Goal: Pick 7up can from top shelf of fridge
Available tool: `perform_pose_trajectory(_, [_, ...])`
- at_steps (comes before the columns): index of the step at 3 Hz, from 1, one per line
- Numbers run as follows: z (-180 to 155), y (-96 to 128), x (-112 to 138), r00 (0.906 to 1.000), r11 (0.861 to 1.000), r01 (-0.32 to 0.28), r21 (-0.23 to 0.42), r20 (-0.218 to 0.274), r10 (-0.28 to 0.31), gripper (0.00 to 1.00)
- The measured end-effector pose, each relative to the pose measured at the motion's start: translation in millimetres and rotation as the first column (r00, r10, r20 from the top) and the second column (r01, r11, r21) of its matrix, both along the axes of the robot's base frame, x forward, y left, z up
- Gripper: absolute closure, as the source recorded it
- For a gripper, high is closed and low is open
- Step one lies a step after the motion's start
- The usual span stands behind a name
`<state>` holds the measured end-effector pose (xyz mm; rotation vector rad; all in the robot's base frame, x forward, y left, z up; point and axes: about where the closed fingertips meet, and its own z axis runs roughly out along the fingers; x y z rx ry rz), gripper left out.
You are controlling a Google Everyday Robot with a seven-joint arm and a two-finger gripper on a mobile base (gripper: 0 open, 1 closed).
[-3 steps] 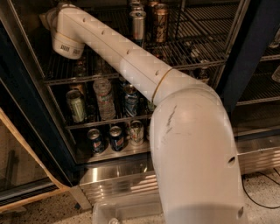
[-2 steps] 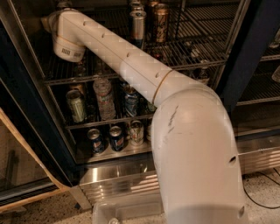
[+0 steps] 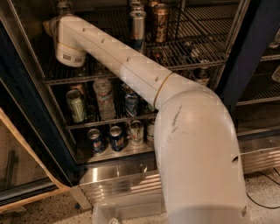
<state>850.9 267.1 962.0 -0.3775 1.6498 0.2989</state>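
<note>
Barely showing at the upper left: 7up can [image 3: 64,7], only its top, peeking above the white arm [image 3: 131,70]. Standing toward the left back of the top shelf [image 3: 197,52] of the fridge [image 3: 245,52]. Near it, the hand [image 3: 52,27], at the arm's far end, held in over that shelf; mostly hidden behind the arm, so cannot tell whether apart, together or clamped on anything. Further right on the same shelf, a tall slim silver-and-blue can [image 3: 138,24] and a brown can [image 3: 160,22]. Below, on a narrower rack [image 3: 96,123], a green can [image 3: 76,106] and a clear bottle [image 3: 105,98]; lower still, two dark blue cans [image 3: 116,138] with a pale can [image 3: 136,132] beside. At the bottom, ribbed steel base panel [image 3: 118,179].
</note>
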Motion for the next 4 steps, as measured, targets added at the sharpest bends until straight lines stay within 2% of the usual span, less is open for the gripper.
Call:
perform_pose_trajectory(1, [8,-7,1,0.9997,1.0,0.004,0.019,0.025,-0.005,0.29])
perform_pose_trajectory(2, [46,-47,0,0.9968,0.999,0.013,0.052,0.078,-0.017,0.26])
perform_pose_trajectory(3, [70,-73,9,0.9937,0.997,0.011,0.081,0.11,-0.02,0.27])
perform_pose_trajectory(4, [85,-89,15,0.9914,0.995,0.01,0.1,0.129,-0.023,0.24])
